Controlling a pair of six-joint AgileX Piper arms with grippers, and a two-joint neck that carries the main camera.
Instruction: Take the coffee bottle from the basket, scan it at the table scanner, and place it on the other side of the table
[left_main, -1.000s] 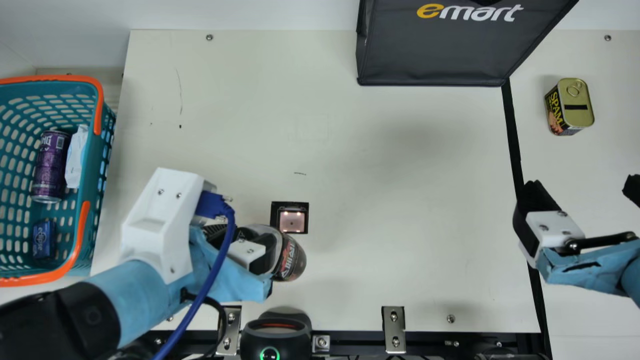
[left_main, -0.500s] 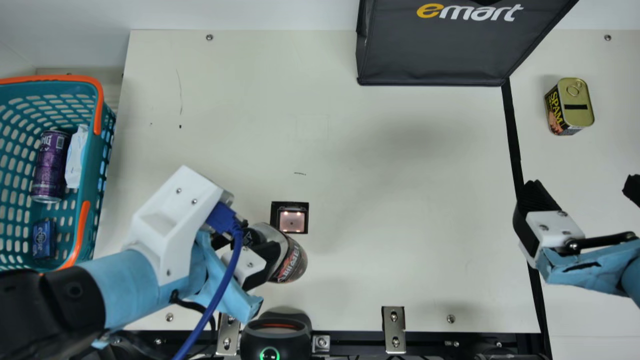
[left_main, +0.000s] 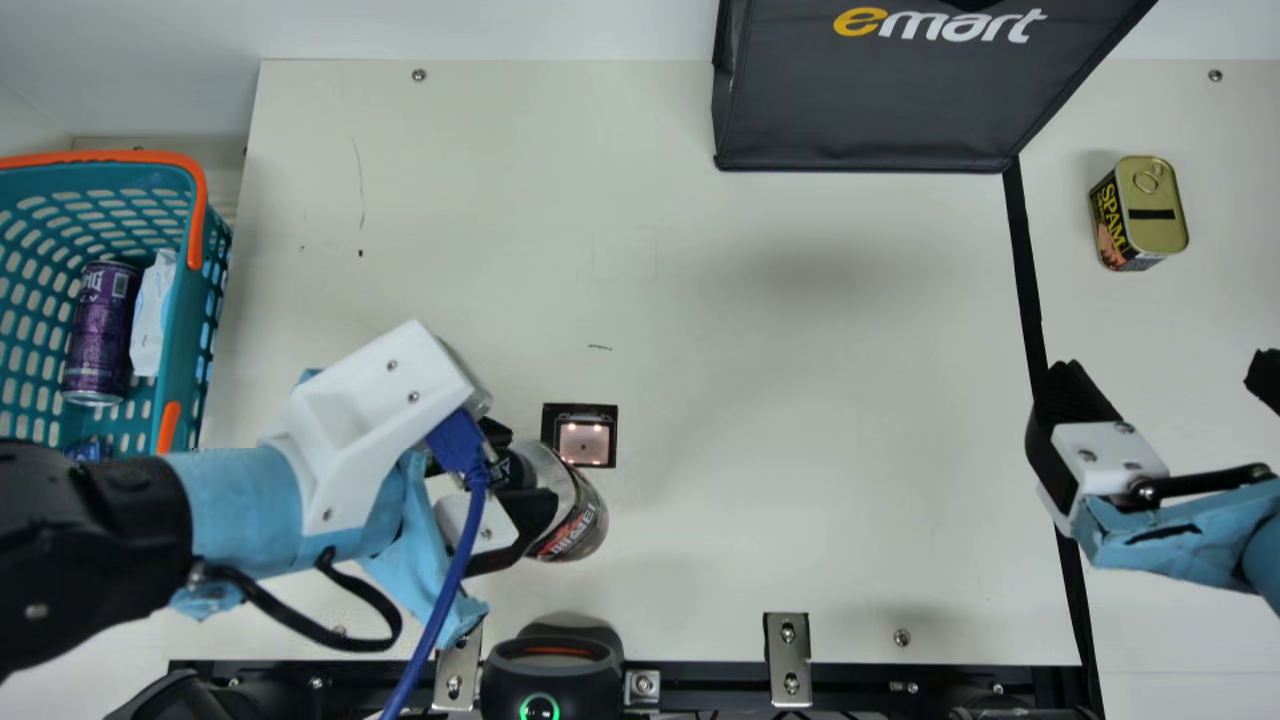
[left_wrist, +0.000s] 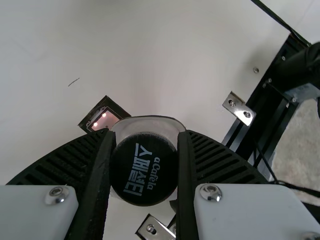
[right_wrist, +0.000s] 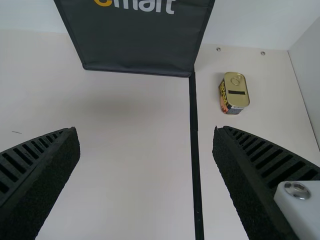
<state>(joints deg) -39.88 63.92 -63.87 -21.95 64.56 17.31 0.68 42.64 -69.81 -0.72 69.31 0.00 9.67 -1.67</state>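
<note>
In the main view my left gripper (left_main: 515, 465) is shut on the coffee bottle (left_main: 572, 525), which leans beside the square table scanner (left_main: 585, 438), its base toward the lower right. The left wrist view shows the left gripper (left_wrist: 144, 167) with its pads on both sides of the bottle's black cap (left_wrist: 143, 170); the scanner window (left_wrist: 105, 119) lies just past the bottle. My right gripper (left_main: 1165, 390) stands open over the right part of the table, and in the right wrist view the gripper (right_wrist: 146, 135) has nothing between its wide-apart fingers.
A teal basket (left_main: 180, 330) at the left holds a purple can (left_main: 100, 330) and other items. A dark bag (left_main: 870, 100) stands at the back, a yellow-topped tin (left_main: 1155, 210) at the far right. A black device (left_main: 552, 665) sits at the near edge.
My left arm has swung its forearm and wrist around, while the bottle in its gripper stays close to the scanner and has tilted a little. The right arm has kept still.
</note>
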